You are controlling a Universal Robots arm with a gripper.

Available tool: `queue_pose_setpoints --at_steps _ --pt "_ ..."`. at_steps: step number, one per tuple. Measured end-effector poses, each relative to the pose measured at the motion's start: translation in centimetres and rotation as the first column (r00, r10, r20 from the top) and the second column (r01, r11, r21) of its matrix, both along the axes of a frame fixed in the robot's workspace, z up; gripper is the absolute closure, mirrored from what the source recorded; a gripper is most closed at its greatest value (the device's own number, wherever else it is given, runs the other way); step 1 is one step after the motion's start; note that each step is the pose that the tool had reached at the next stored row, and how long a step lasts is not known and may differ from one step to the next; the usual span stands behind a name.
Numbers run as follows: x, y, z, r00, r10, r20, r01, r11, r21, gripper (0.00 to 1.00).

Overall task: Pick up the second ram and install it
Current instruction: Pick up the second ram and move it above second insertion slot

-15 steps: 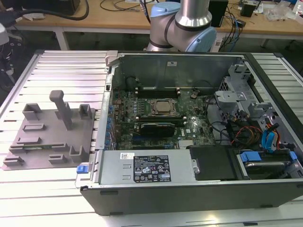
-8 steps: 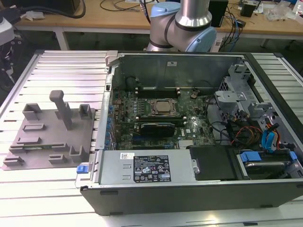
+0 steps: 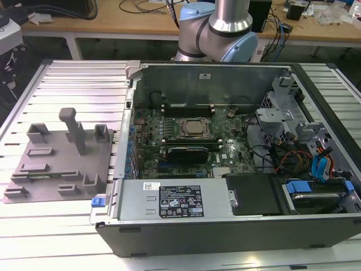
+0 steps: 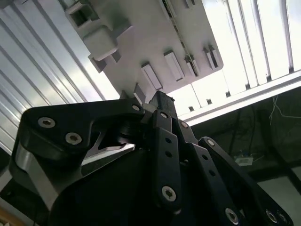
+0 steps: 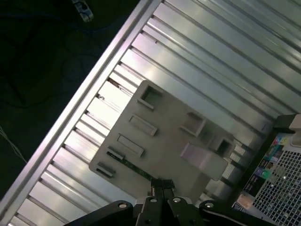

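Nearest in the exterior view, an open dark-grey metal computer case (image 3: 225,234) is noted, with a green motherboard (image 3: 148,141) and black narrow socket rails (image 3: 186,106) inside. To the exterior view's left, a grey plastic fixture plate (image 3: 56,161) with an upright post (image 3: 73,132) is set on the ribbed aluminium table (image 3: 67,73). The thin flat green second ram (image 3: 36,176) lies on the plate close to its near edge, its long axis parallel to the table ribs. In the first wrist view, the black gripper (image 5: 162,184) is recorded clear of the plate, fingers pressed together, nothing held.

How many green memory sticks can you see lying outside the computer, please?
1. The memory stick lies along one edge of the grey holder, which sits to the exterior view's left of the computer. Others may be hidden inside it.
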State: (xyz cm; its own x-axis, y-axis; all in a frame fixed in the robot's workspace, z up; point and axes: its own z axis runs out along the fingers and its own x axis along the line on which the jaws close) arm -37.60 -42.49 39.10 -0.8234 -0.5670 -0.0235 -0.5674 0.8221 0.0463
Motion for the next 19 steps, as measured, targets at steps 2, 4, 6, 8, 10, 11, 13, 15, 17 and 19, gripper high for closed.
queue_pose_setpoints --at_steps 2,4,6,8,10,11,13,15,17,19 --pt "0.00 0.00 0.00 0.9997 0.022 0.0000 -0.022 0.9997 0.0000 0.92" --pt "0.00 0.00 0.00 0.9988 0.050 0.0000 -0.050 0.9988 0.0000 0.92" --pt "0.00 0.00 0.00 0.9970 0.077 0.0000 -0.077 0.9970 0.0000 0.92" --pt "0.00 0.00 0.00 0.9950 0.099 0.0000 -0.099 0.9950 0.0000 0.92" --pt "0.00 0.00 0.00 0.9911 0.133 0.0000 -0.133 0.9911 0.0000 0.92" --pt "0.00 0.00 0.00 0.9885 0.151 0.0000 -0.151 0.9885 0.0000 0.92" --pt "0.00 0.00 0.00 0.9787 0.205 0.0000 -0.205 0.9787 0.0001 0.92" --pt "0.00 0.00 0.00 0.9688 0.248 0.0000 -0.248 0.9688 0.0000 0.92" --pt "0.00 0.00 0.00 0.9543 0.299 0.0000 -0.299 0.9543 0.0000 0.92" --pt "0.00 0.00 0.00 0.9396 0.342 0.0000 -0.342 0.9396 0.0000 0.92"
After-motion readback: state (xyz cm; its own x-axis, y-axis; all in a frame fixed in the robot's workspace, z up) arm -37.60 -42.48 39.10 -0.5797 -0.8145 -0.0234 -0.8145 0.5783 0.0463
